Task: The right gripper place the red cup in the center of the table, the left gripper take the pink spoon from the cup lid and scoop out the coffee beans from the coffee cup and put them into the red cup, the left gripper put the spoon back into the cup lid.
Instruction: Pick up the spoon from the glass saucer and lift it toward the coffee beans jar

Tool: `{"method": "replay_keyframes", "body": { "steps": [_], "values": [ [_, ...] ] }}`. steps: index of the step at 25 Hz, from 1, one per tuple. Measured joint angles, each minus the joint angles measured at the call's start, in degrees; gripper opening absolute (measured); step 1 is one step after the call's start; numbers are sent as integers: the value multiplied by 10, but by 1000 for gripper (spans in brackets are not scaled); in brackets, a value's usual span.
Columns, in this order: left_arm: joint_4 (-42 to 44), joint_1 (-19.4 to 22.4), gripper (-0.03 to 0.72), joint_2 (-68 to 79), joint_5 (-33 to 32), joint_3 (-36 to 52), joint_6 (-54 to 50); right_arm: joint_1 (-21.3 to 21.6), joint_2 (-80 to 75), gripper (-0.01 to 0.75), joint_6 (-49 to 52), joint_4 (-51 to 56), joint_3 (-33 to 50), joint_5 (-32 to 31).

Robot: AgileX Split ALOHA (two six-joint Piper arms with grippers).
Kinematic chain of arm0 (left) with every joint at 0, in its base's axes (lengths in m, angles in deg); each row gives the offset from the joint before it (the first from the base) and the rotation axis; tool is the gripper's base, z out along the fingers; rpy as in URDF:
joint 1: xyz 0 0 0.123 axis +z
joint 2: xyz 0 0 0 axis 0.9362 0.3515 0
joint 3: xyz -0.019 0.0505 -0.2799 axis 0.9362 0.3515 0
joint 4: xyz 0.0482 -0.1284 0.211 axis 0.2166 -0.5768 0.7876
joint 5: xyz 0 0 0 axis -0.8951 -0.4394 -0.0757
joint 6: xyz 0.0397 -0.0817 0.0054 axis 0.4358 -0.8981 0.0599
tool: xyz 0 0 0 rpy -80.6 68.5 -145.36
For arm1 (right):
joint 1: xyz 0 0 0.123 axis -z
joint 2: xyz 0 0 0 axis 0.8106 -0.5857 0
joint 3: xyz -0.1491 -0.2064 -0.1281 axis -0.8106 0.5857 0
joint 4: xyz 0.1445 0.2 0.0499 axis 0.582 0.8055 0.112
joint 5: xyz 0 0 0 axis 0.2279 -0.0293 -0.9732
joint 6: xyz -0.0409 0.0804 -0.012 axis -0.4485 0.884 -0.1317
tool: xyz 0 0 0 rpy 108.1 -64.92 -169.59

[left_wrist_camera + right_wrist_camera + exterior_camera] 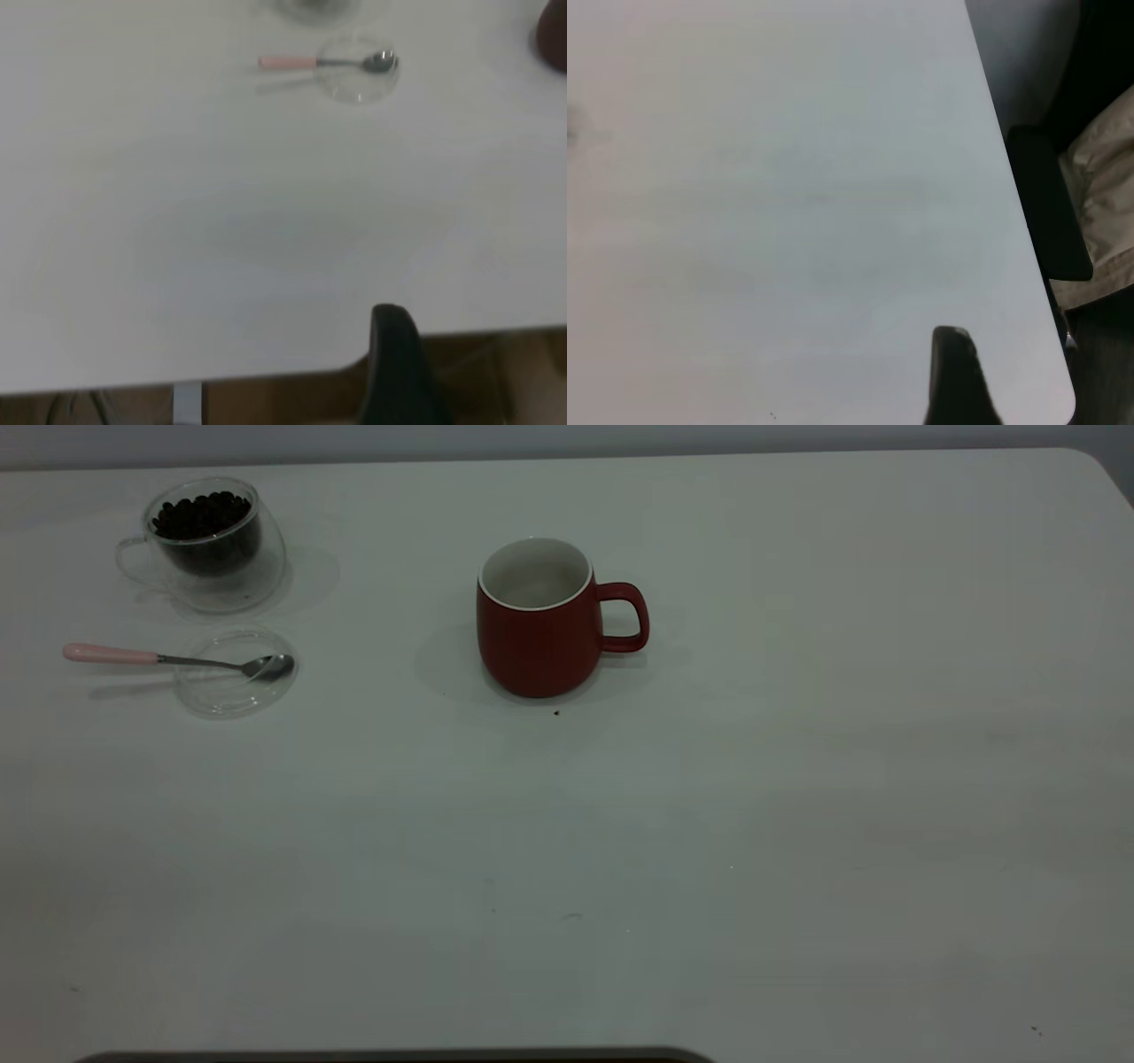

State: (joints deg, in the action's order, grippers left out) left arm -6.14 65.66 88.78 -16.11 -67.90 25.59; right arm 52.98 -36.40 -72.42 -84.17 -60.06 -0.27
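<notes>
Only one dark finger of the left tool (394, 363) is seen at the table (709, 824) edge; its opening cannot be told, same for the right tool (952, 376). Pink spoon (323, 63) lies well away, bowl in the cup lid (235, 673). Behind it: coffee cup (208, 540) with beans. Red cup (540, 615) stands mid-table.

White table (709, 824) fills nearly the whole exterior view; rounded corner at far right, grey wall strip (532, 438) past its far edge. Small dark speck (556, 712) on the tabletop, plus a few faint marks (571, 916) nearer the near edge. Dark curved edge (399, 1056) at the table's near side. Right wrist view: beyond the table's edge, dark chair-like shape (1050, 204) w/ tan fabric (1103, 212) beside it.
</notes>
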Motion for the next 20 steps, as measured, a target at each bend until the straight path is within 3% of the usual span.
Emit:
{"method": "replay_keyframes", "body": {
  "steps": [7, 15, 20],
  "values": [
    [11, 0, 517, 212, 110, -42, -67, 0, 0, 508, 0, 0, 0, -1],
    [156, 0, 517, 518, 245, -114, -216, 0, 0, 508, 0, 0, 0, -1],
    [170, 23, 517, 717, 299, -205, -243, 0, 0, 508, 0, 0, 0, -1]
  ]
}}
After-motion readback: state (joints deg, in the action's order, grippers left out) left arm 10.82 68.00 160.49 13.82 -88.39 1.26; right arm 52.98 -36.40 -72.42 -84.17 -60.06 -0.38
